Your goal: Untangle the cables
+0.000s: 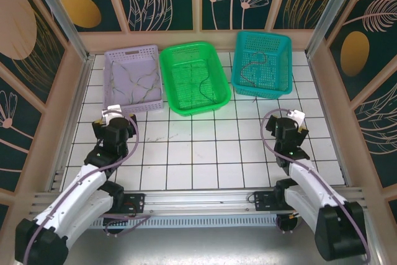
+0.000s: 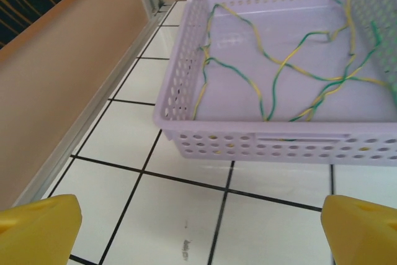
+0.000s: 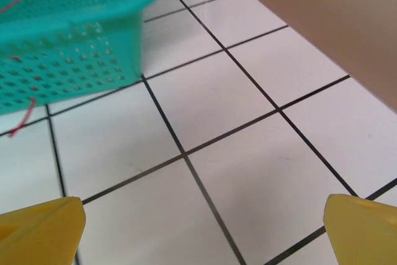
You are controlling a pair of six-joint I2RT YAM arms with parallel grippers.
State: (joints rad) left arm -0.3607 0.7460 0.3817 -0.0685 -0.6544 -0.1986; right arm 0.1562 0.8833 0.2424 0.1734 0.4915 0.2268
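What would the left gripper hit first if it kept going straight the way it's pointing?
The left gripper points at the near wall of the lavender basket, bare tiles between. It would likely hit that wall first, though its tilt is unclear.

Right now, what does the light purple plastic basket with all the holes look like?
The light purple plastic basket is rectangular, with hole-dotted walls and a handle slot in each end. It sits upright on the white tiled table, far left, beside the green basket. Thin green-and-yellow wires lie tangled inside.
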